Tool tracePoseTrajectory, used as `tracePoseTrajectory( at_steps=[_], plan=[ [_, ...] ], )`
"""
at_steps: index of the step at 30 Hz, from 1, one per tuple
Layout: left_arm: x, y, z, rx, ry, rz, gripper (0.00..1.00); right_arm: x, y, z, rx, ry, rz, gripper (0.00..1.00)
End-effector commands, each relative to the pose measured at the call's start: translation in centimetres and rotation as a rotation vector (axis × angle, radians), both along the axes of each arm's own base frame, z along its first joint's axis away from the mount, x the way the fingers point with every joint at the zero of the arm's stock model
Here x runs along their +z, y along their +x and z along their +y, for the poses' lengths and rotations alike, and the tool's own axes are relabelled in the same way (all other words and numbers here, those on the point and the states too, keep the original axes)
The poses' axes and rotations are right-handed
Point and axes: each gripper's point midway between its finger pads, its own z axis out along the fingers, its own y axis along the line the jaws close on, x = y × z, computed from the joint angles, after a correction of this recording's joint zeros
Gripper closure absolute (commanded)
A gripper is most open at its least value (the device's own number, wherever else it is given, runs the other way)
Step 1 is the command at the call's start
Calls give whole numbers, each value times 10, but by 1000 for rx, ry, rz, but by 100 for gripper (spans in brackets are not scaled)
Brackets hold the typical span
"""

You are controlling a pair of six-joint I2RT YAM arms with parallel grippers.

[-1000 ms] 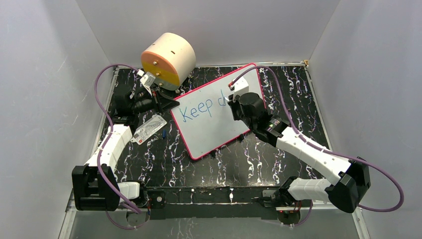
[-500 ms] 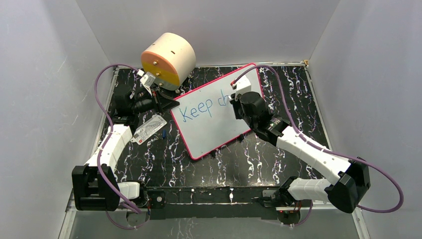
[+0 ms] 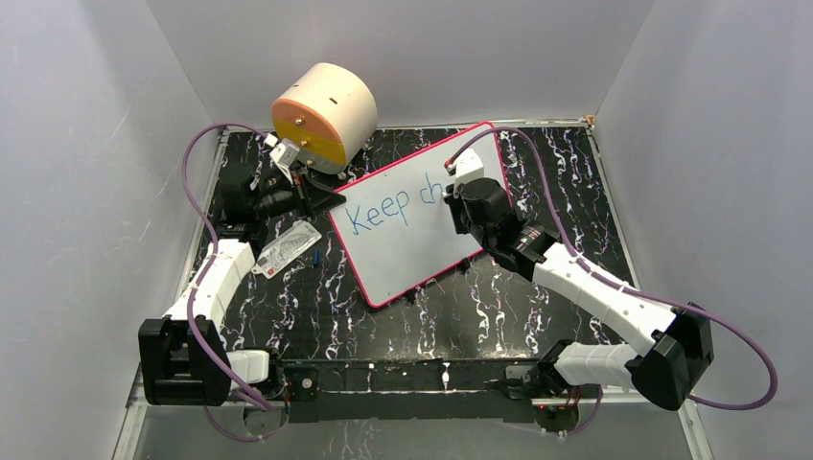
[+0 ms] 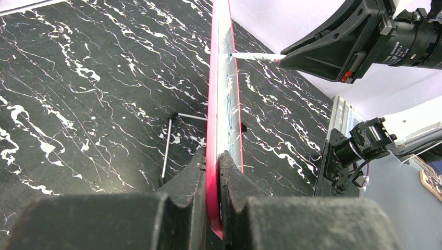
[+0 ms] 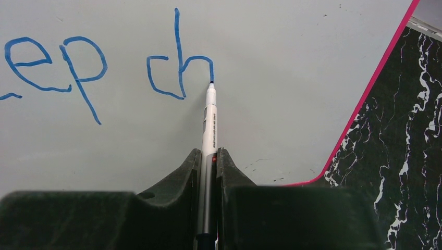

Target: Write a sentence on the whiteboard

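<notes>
A: Item one, right gripper (image 5: pixel 209 152)?
B: Pressed together on a white marker (image 5: pixel 209 120), its tip touching the whiteboard (image 5: pixel 292 62) at the foot of the "h". Both wrist views show that contact. From above, the wrist covers it.
A: Item two, left gripper (image 4: pixel 212 154)?
B: Pinching the whiteboard's pink-red rim at its left corner. Its wrist view alone shows the board edge-on, with a thin wire leg (image 4: pixel 167 151) beside it.
A: The sentence (image 3: pixel 383 211)?
B: Blue, reads "Keep ch", on the far half of the board, which lies askew mid-table (image 3: pixel 326 297).
A: Edges, room?
B: Printed card (image 3: pixel 286 249) just left of the board. Near half of the board bare, also the strip from the "h" to the right rim. Cream-and-orange drum (image 3: pixel 324 115) at far left, close behind the left wrist
</notes>
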Motion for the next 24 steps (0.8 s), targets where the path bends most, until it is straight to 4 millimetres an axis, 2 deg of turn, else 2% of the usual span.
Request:
tracePoseTrajectory(
  at_steps=[1,24],
  plan=[
    [-18,-13,-9,-85,42,-11,100,9,-2,-1,1,26,1,100],
    [-18,-11,-9,-74,45,-8,100,5,-4,-4,-7,18,10,100]
  ],
)
